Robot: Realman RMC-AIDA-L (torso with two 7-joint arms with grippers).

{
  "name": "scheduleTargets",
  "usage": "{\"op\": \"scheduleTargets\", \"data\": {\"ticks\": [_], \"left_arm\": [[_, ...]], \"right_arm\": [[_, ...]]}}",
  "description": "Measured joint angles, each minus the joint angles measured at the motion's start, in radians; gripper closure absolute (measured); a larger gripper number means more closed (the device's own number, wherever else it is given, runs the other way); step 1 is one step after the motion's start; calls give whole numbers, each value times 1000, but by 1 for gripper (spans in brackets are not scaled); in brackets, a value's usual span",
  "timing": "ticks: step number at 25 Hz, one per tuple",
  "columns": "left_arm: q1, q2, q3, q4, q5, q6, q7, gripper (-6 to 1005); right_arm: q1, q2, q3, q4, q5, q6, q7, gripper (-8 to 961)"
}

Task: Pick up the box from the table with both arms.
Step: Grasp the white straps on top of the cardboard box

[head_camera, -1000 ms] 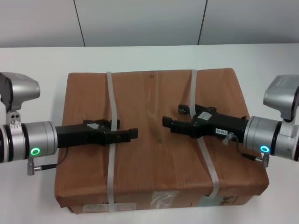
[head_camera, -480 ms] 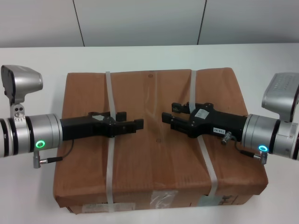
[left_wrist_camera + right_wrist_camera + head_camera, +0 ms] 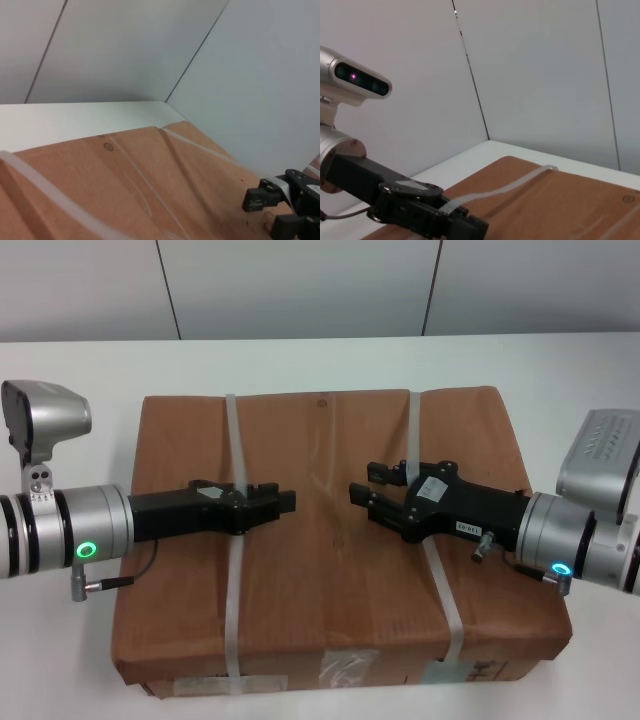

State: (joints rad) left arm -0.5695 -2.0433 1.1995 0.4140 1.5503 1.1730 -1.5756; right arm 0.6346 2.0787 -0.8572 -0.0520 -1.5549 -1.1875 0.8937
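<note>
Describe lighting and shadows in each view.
Head view: even, soft light; faint shadows under both grippers on the box, green and blue ring lights glowing. Left wrist view: the wall shades darker toward the table. Right wrist view: flat light, a lit dot on the left arm's camera.

The box's label-bearing side at 6 o'clock is fully in frame, just above the head view's lower edge.

Lighting's even and soft on my feed, no glare on the bench. Only faint shadows under the box; close stuff in the wrist views goes blurry.
</note>
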Motion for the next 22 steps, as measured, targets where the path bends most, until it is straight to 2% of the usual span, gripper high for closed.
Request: {"op": "scheduleTargets", "data": {"ticks": [10,17,19,22], "left_arm": [[8,-7,0,-3,-17,6,54,796],[13,-8,2,-42,-65,13,120,854],[15,-8,2,-42,-66,15,123,853],[15,-8,2,-45,-67,19,128,853]], "right_arm": [[-17,0,24,15,14,4,-90,570],[-36,0,80,52,14,8,-187,679],[-36,0,81,52,14,9,-190,879],[-36,0,86,52,14,9,-195,900]]}}
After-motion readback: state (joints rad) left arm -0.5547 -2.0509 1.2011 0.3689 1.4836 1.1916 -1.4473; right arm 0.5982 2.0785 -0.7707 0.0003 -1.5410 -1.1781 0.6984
